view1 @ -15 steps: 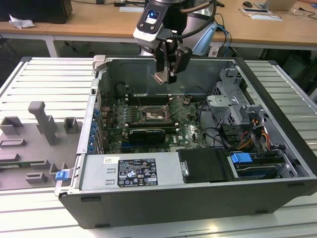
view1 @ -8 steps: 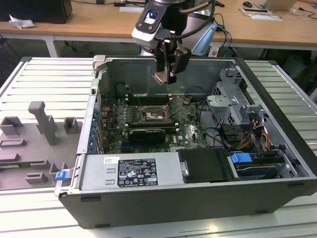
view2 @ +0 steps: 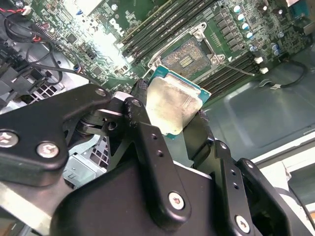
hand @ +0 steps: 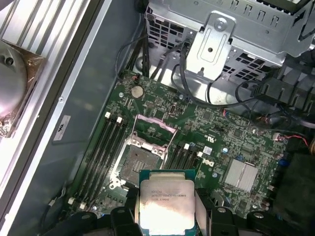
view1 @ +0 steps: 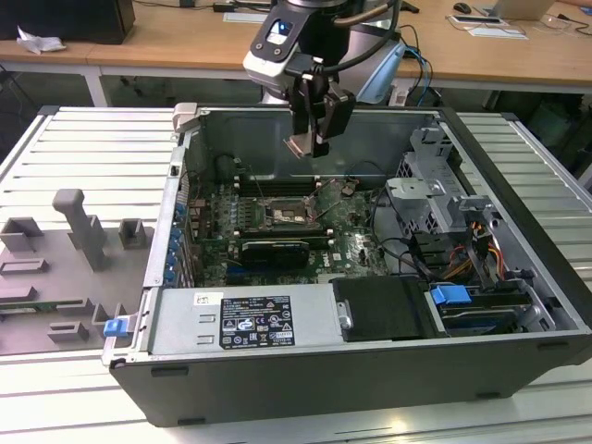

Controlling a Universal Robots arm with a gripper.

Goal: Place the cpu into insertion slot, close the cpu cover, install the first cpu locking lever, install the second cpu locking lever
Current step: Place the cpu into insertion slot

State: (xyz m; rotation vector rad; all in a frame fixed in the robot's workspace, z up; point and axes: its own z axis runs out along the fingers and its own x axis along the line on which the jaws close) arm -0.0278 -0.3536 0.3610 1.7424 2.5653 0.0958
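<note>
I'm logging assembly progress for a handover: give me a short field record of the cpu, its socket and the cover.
cpu: small flat square chip, pale silver-grey metal top, held in the air, unseated
end effector: shut on the cpu, above the open dark grey computer case
insertion slot: square socket, dark centre, silver rim, empty
cpu cover: thin square silver-grey metal frame, raised open

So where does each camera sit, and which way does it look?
Exterior view: off the arm, looking down into the open computer case; shows the arm and gripper holding the cpu.
First wrist view: on the wrist, facing the motherboard; gripper parts flank the cpu.
Second wrist view: on the wrist, looking along the black fingers toward the motherboard.
Both wrist views share the gripped cpu and the insertion slot.
</note>
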